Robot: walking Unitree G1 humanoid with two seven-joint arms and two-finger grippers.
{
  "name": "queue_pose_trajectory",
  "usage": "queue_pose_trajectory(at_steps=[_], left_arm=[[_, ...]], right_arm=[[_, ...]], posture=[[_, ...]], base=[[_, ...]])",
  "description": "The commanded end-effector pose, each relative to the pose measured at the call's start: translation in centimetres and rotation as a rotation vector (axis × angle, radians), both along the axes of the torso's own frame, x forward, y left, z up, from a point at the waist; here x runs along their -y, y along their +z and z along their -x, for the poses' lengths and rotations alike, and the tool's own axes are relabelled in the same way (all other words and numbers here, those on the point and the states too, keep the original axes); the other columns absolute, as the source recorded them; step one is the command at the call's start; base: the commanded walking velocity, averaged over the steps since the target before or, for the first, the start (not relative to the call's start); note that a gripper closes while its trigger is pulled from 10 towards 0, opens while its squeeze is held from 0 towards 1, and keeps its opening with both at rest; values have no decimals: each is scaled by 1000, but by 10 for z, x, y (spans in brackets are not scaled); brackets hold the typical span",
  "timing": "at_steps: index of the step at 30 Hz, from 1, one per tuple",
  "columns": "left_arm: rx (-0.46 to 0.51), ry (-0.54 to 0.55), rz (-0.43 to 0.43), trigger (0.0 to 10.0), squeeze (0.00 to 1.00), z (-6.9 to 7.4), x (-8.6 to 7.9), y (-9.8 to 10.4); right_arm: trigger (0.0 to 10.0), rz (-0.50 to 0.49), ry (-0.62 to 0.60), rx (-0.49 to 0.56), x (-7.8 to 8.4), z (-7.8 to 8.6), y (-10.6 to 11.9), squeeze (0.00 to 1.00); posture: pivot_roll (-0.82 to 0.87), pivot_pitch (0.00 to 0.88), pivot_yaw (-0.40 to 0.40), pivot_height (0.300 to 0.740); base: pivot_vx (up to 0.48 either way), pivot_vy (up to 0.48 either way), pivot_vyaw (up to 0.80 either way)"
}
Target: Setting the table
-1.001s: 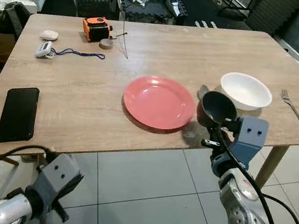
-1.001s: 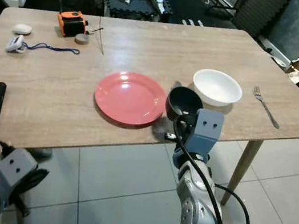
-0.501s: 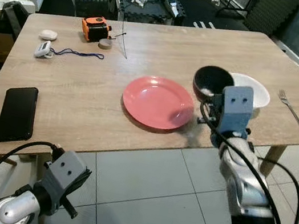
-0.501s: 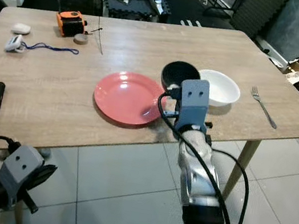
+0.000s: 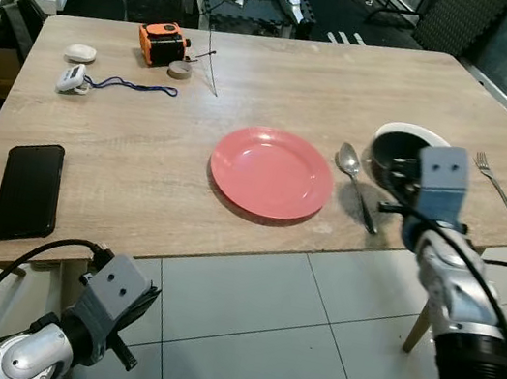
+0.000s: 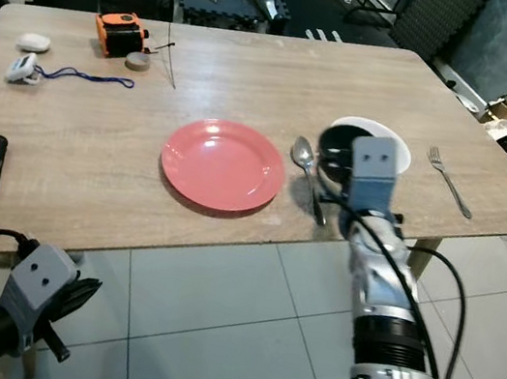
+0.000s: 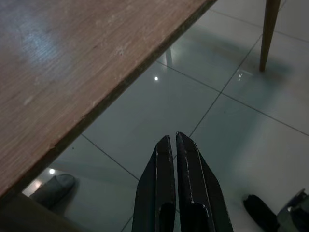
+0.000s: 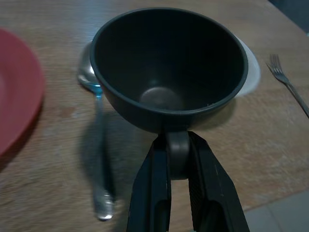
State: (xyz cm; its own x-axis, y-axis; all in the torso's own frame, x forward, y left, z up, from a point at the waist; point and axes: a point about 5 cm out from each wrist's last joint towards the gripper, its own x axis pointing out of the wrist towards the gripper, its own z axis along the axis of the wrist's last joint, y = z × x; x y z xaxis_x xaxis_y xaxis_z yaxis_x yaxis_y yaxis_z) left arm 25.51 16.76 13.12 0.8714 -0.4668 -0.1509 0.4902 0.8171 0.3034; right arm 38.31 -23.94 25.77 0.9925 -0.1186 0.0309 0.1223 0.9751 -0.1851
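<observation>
wooden table (image 5: 283, 77) carries red plate (image 5: 271, 172), spoon (image 5: 355, 175), fork (image 5: 500, 187), white bowl (image 5: 411, 133), phone (image 5: 28, 190).

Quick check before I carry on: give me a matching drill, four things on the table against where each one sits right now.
Things:
1. black bowl
2. spoon
3. fork
4. phone

Places:
A. table's near left corner
B. between the red plate and the white bowl
C. held by its handle in the right gripper, over the white bowl
D. robot's right of the white bowl

Pairs: 1-C, 2-B, 3-D, 4-A
</observation>
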Motion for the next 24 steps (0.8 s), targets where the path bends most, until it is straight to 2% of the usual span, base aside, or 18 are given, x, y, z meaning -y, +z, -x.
queue_pose_trajectory(at_steps=[1, 4, 6, 10, 11, 14, 18, 21, 24], left_arm=[[-35, -12, -1, 10000, 0, 5, 2, -6], [-39, -17, -3, 10000, 0, 5, 2, -6], [-40, -19, -4, 10000, 0, 4, 3, -6], [-42, -21, -4, 10000, 0, 4, 3, -5], [-42, -22, -6, 10000, 0, 3, 3, -5], [-42, -22, -7, 10000, 0, 3, 3, -4], [-42, -24, -9, 10000, 0, 2, 3, -4], [-41, -25, -8, 10000, 0, 2, 3, -4], [-42, -25, -8, 10000, 0, 2, 4, -4]], right_arm=[[10000, -30, -8, -1, 12, 3, -1, 0], [10000, -68, 8, 11, 24, 10, 1, 0], [10000, -80, 21, 16, 27, 13, 2, 0], [10000, -89, 51, 8, 27, 17, 0, 0], [10000, -59, 113, -26, 23, 21, -7, 0], [10000, -37, 156, -73, 20, 26, -20, 0], [10000, 25, 100, -67, 25, 25, -25, 0], [10000, 36, 101, -67, 25, 25, -25, 0], [10000, 28, 53, -29, 29, 24, -22, 0]], posture=[[-19, 236, 31, 740], [-21, 240, 35, 740], [-20, 241, 37, 740], [-18, 243, 38, 740], [-15, 244, 41, 740], [-17, 244, 40, 740], [-14, 244, 41, 740], [-14, 244, 41, 740], [-13, 243, 42, 740]], base=[[0, 0, 0], [0, 0, 0], [0, 0, 0], [0, 0, 0], [0, 0, 0], [0, 0, 0], [0, 0, 0], [0, 0, 0], [0, 0, 0]])
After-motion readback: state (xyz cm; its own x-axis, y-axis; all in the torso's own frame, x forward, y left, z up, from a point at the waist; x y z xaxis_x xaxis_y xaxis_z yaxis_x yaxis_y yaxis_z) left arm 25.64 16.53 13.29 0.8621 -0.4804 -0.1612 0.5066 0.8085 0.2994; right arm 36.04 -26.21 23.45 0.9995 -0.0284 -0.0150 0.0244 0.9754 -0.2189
